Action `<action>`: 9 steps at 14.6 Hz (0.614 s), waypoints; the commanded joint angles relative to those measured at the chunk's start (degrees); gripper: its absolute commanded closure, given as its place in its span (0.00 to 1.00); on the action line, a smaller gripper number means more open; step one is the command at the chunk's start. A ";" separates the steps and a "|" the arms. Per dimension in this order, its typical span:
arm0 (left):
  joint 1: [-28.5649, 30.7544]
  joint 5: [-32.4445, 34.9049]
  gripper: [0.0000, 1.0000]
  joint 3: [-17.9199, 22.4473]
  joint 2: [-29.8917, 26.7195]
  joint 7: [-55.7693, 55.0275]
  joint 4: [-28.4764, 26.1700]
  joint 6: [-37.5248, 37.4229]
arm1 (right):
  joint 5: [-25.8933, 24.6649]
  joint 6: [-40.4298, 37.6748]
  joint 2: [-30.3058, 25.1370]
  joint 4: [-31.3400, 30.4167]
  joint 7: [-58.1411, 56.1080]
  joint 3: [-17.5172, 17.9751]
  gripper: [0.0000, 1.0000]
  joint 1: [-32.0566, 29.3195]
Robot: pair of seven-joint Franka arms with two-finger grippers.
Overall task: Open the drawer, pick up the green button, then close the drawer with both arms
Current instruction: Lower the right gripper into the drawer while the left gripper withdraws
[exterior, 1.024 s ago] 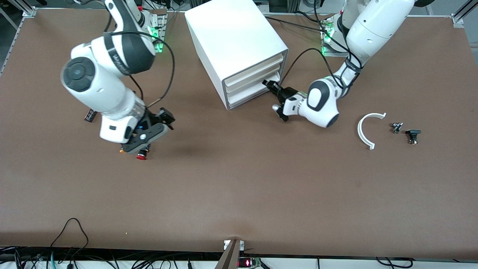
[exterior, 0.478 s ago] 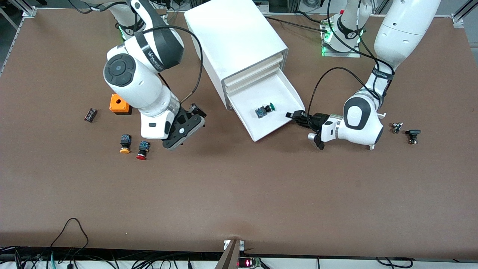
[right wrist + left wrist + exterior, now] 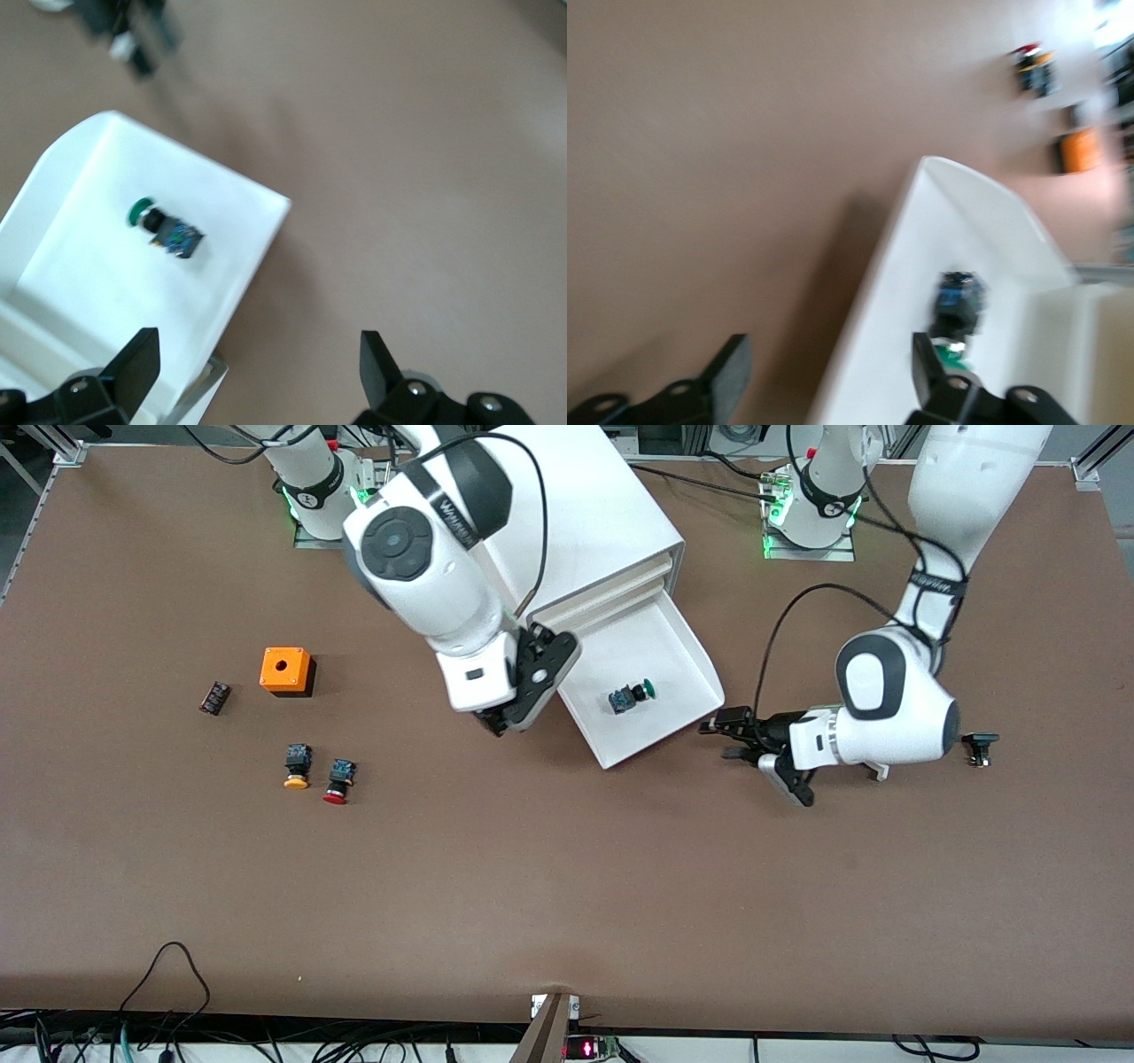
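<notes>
Table: brown mat [image 3: 567, 868] spans the whole front view; both wrist views catch only patches of it.
Cabinet: white [image 3: 567, 514], near the arm bases, partly covered by the right arm's elbow.
Drawer: lowest one [image 3: 682, 646] pulled out toward the front camera; both wrist views show only its open end (left wrist one is blurred).
Right gripper: [image 3: 518, 708] over the drawer's edge on the right arm's side, fingers spread, nothing between them; right wrist view shows both fingertips [image 3: 142, 354] wide apart.
Left gripper: [image 3: 740, 740] low over the mat just beside the drawer's front corner, fingers apart and empty; not touching the drawer.
Orange box: [image 3: 285, 670] toward the right arm's end; a blur in the left wrist view.
Button: green cap [image 3: 632, 694], lying on its side in the drawer; left wrist view half hides the cap with a fingertip [image 3: 926, 376].
Other buttons: yellow [image 3: 297, 766] and red [image 3: 337, 780] side by side, nearer the front camera than the box.
</notes>
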 commanded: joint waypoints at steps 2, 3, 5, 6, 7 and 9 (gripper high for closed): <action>-0.87 9.52 0.00 4.99 -14.66 -0.40 -2.40 2.71 | -4.23 -0.24 4.24 2.57 -9.49 -0.16 0.00 6.12; -0.79 12.13 0.00 6.82 -18.78 -0.31 -3.10 1.49 | -6.68 0.71 5.64 2.92 -12.03 -0.16 0.00 7.88; -0.87 23.70 0.00 9.21 -25.29 -1.53 -2.67 -5.34 | -9.42 3.88 8.54 5.28 -14.16 -0.34 0.00 10.52; -0.87 28.98 0.00 10.00 -27.93 -4.15 -1.62 -9.29 | -9.78 4.06 9.34 5.47 -14.34 -0.43 0.00 10.97; -0.70 32.43 0.00 10.09 -28.48 -8.53 1.17 -15.51 | -11.00 4.33 10.22 5.38 -14.60 -0.43 0.00 11.84; -0.43 38.76 0.00 9.31 -26.57 -20.72 9.16 -26.69 | -15.91 4.77 12.15 5.47 -15.13 -0.52 0.00 13.52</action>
